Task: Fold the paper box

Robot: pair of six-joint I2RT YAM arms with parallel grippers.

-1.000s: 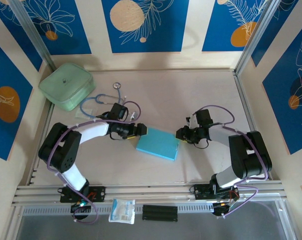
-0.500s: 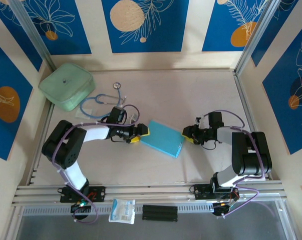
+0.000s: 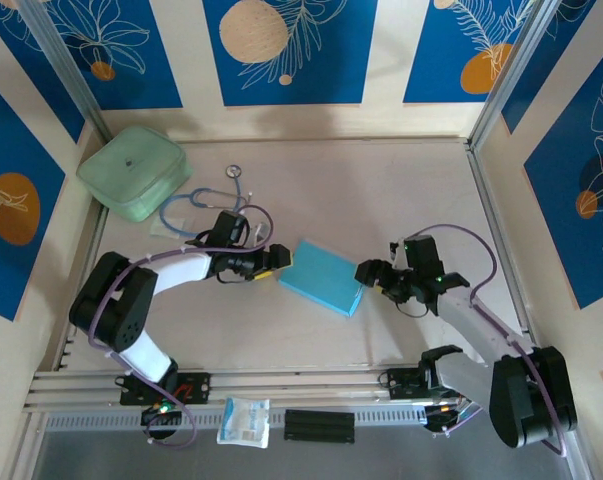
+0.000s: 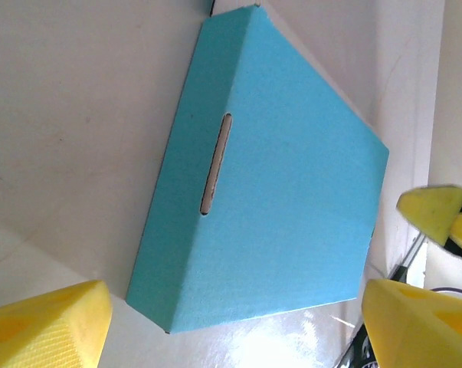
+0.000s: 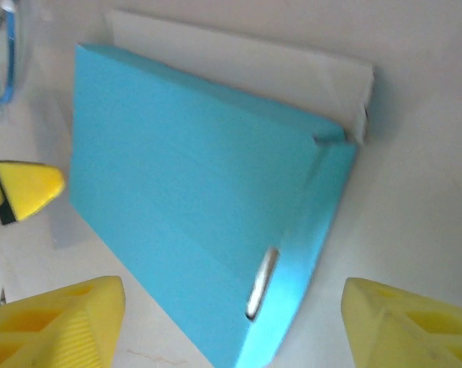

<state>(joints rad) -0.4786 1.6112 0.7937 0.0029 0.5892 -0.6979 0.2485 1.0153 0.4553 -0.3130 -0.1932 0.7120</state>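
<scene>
From above, the paper box [image 3: 323, 277] lies flat and sky-blue on the table [image 3: 401, 190], directly between the two arms. The left pincer [image 3: 279, 262] points at its left end and the right pincer [image 3: 367, 272] stands just off its right end. Whether either tip touches the cardboard cannot be told from this height. Behind the left pincer lies a stethoscope [image 3: 206, 205], and farther back on that side sits a pale green case [image 3: 134, 170]. A small packet [image 3: 244, 420] rests on the rail near the left arm's base. In the left wrist view, the left pincer [image 4: 234, 295] is spread wide, its yellow fingers [image 4: 54, 326] at the bottom corners of the picture and clasping nothing. The box [image 4: 284, 199] lies just ahead of them, its near corner reaching in between the tips, and a narrow slot [image 4: 215, 165] shows in its sloping side. A yellow tip of the right pincer [image 4: 434, 211] peeks in beyond the box's far end. In the right wrist view, the right pincer [image 5: 232, 290] is likewise spread with nothing between its yellow fingers [image 5: 62, 326]. The box [image 5: 192, 199] lies straight ahead with the slot [image 5: 261, 284] nearest, a white flap [image 5: 246, 65] shows past its far edge, and the left pincer's tip [image 5: 27, 188] sits at the box's far left.
</scene>
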